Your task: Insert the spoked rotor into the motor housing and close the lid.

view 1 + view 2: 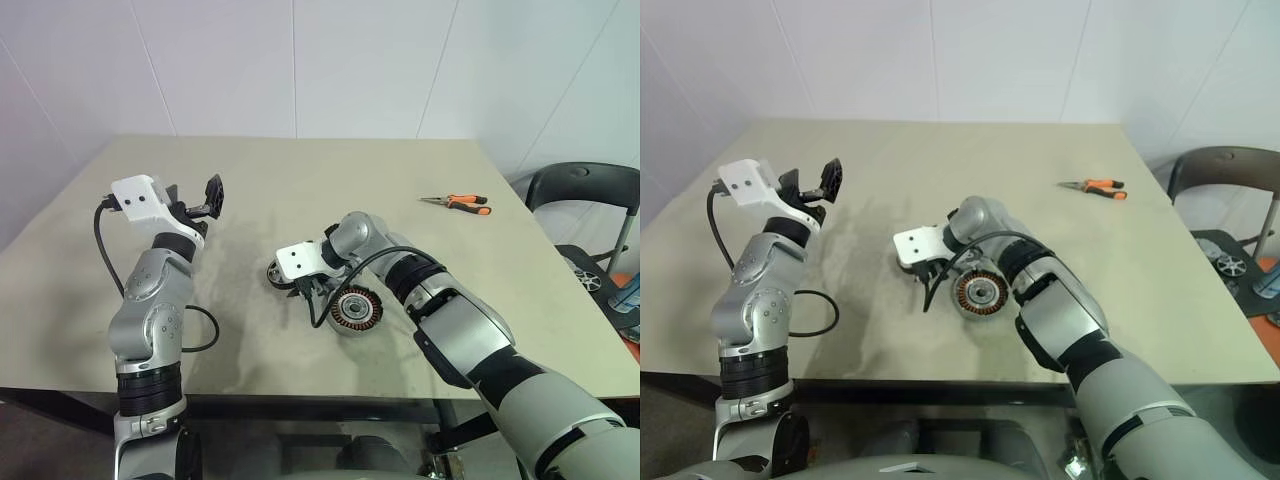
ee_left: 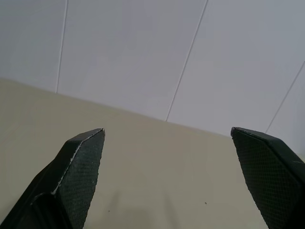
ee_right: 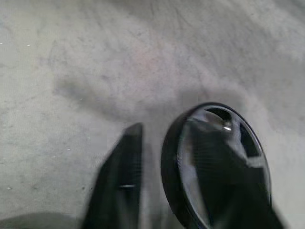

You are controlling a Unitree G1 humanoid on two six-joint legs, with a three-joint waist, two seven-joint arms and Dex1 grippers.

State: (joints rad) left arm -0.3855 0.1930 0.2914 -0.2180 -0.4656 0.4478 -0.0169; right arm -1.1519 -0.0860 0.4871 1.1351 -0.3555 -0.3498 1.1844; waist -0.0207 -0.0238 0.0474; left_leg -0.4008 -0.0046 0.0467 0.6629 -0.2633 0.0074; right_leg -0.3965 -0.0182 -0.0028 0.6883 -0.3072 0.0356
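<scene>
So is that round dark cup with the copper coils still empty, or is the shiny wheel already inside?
Empty. The motor housing shows bare copper coils; the spoked rotor is beside it at the right gripper.

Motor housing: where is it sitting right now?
In the left eye view the motor housing sits on the table near its front edge, right beside the right gripper, with the spoked rotor at that gripper's fingers.

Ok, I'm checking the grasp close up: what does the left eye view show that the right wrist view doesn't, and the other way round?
Left eye view adds: the motor housing, copper coils showing, just beside the right gripper; the left gripper held up with jaws open; orange pliers farther back. Right wrist view adds: the spoked rotor up close, with its spokes and dark rim. Both share the rotor at the right gripper and the table.
</scene>
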